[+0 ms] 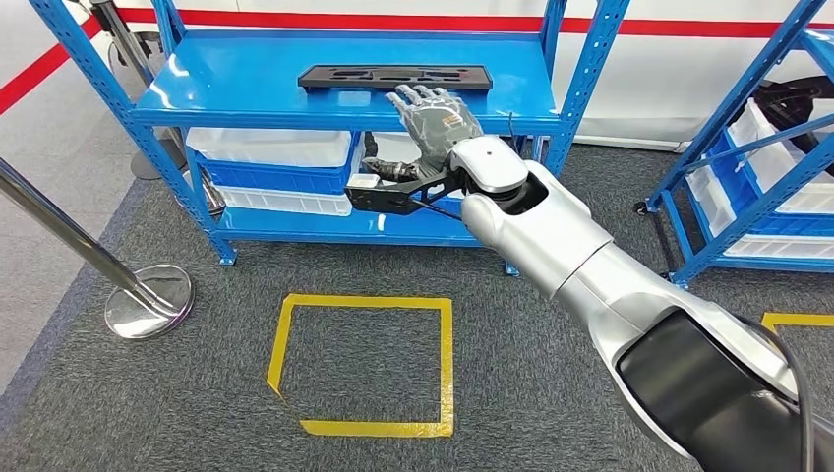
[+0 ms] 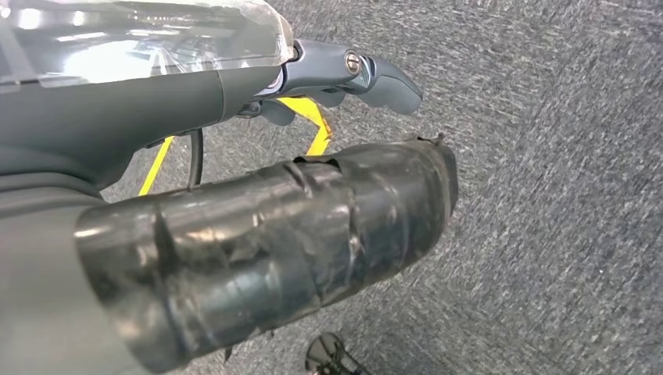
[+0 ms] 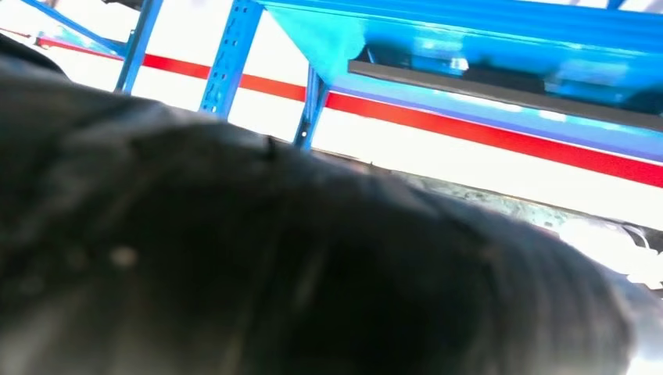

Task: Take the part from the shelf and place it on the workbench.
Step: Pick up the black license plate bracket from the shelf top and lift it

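The part (image 1: 393,77) is a flat, long black plate with cut-outs, lying on the top board of the blue shelf (image 1: 236,84). My right hand (image 1: 433,116) reaches out over the shelf's front edge with its fingers spread and nothing in them. Its fingertips are just short of the part's near edge. In the right wrist view the part (image 3: 500,90) shows as a dark slab on the blue board, beyond the blurred dark thumb of my right hand (image 3: 274,266). My left hand (image 2: 274,234) hangs over the grey carpet and holds nothing, thumb and finger (image 2: 383,78) apart.
White bins (image 1: 270,147) fill the shelf's lower level. A yellow tape square (image 1: 364,364) marks the carpet before the shelf. A chrome stanchion base (image 1: 148,300) stands at the left, and a second blue shelf (image 1: 777,147) with white bins at the right.
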{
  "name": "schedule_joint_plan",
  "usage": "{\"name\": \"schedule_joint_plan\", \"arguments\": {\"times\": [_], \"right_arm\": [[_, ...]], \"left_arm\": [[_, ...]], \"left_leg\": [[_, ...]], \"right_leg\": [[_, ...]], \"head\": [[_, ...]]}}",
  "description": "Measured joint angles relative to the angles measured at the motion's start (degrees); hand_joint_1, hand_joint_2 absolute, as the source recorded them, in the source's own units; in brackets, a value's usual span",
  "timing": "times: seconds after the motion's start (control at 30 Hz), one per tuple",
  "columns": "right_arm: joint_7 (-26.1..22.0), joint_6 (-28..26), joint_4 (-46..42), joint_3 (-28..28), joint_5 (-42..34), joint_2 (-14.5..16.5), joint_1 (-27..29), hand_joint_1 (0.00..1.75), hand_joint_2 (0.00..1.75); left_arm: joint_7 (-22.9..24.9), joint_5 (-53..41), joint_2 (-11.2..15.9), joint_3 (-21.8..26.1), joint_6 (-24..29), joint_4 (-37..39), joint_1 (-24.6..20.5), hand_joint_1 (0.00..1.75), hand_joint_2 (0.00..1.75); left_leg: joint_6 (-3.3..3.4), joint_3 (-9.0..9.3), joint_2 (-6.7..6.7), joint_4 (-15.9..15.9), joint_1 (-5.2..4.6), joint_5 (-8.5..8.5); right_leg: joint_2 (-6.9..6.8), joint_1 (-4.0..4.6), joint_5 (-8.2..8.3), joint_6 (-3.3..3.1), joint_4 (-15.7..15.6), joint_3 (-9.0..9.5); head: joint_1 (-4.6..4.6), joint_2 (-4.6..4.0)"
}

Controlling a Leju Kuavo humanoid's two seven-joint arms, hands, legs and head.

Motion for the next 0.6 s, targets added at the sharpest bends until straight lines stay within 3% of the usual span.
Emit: {"name": "schedule_joint_plan", "arguments": {"times": [0.07, 0.13, 0.2, 0.27, 0.33, 0.43, 0.47, 0.5, 0.53, 0.6], "right_arm": [[-0.23, 0.24, -0.05, 0.00, 0.39, 0.37, 0.05, 0.00, 0.00], [-0.44, 0.66, -0.16, 0.01, 0.70, 0.69, -0.02, 0.00, 0.00], [-0.62, 0.91, -0.26, 0.03, 0.91, 0.83, 0.02, 0.00, 0.00], [-0.75, 0.94, -0.33, 0.04, 1.02, 0.90, 0.04, 0.00, 0.00], [-0.79, 0.94, -0.37, 0.04, 1.09, 0.93, -0.03, 0.00, 0.00], [-0.86, 0.99, -0.37, 0.04, 1.14, 0.92, 0.19, 0.00, 0.00], [-0.91, 1.07, -0.36, 0.05, 1.18, 0.92, 0.36, 0.00, 0.00], [-0.95, 1.14, -0.34, 0.06, 1.22, 0.92, 0.50, 0.00, 0.00], [-0.97, 1.19, -0.34, 0.07, 1.27, 0.92, 0.56, 0.00, 0.00], [-0.97, 1.22, -0.34, 0.09, 1.34, 0.92, 0.50, 0.00, 0.00]], "left_arm": [[-0.43, -0.11, 0.01, 0.01, -0.09, 0.00, -0.01, 0.00, 0.00], [-0.83, -0.32, 0.03, 0.01, -0.18, 0.00, -0.11, 0.00, 0.00], [-1.01, -0.57, -0.01, 0.00, -0.21, 0.00, -0.24, 0.00, 0.00], [-0.98, -0.68, -0.07, 0.01, -0.19, 0.00, -0.28, 0.00, 0.00], [-0.92, -0.69, -0.09, 0.02, -0.10, 0.00, -0.23, 0.00, 0.00], [-0.63, -0.73, -0.09, 0.02, -0.01, 0.00, -0.22, 0.00, 0.00], [-0.45, -0.74, -0.10, 0.02, 0.02, 0.00, -0.21, 0.00, 0.00], [-0.30, -0.76, -0.10, 0.02, 0.06, 0.00, -0.21, 0.00, 0.00], [-0.20, -0.77, -0.11, 0.02, 0.09, 0.00, -0.19, 0.00, 0.00], [-0.16, -0.78, -0.14, 0.02, 0.11, 0.01, -0.16, 0.00, 0.00]], "left_leg": [[0.14, 2.25, 0.01, -5.69, 0.00, 4.04], [0.53, 5.45, -0.01, -12.45, -0.16, 6.67], [0.93, 6.59, -0.08, -14.77, -0.37, 6.75], [1.33, 6.77, -0.08, -15.08, -0.23, 6.84], [1.89, 7.17, 0.03, -15.40, 0.02, 6.92], [2.48, 7.54, 0.14, -15.51, 0.07, 6.68], [2.51, 7.64, 0.13, -15.50, 0.08, 6.55], [2.48, 7.81, 0.11, -15.50, 0.09, 6.40], [2.40, 8.08, 0.08, -15.50, 0.09, 6.20], [2.14, 8.83, 0.01, -15.53, 0.16, 5.69]], "right_leg": [[0.22, 0.03, -0.45, 0.14, 0.53, 0.05], [0.41, 0.22, -1.03, 0.58, 1.30, -0.10], [0.48, 0.40, -1.37, 1.01, 1.69, -0.26], [0.46, 0.37, -1.54, 1.39, 1.78, -0.28], [0.36, 0.21, -2.83, 2.05, 3.76, -1.12], [0.22, -0.53, -7.41, 3.02, 14.08, -6.44], [0.16, -0.79, -8.10, 3.21, 17.07, -8.24], [0.09, -0.98, -7.69, 3.31, 18.15, -9.15], [0.04, -1.11, -6.15, 3.28, 16.89, -8.87], [-0.02, -1.08, -1.55, 2.84, 9.25, -5.58]], "head": [[0.00, 0.00], [0.01, 0.00], [0.04, 0.00], [0.05, 0.00], [0.07, 0.00], [0.10, 0.00], [0.10, 0.00], [0.10, 0.00], [0.10, 0.00], [0.10, 0.00]]}}
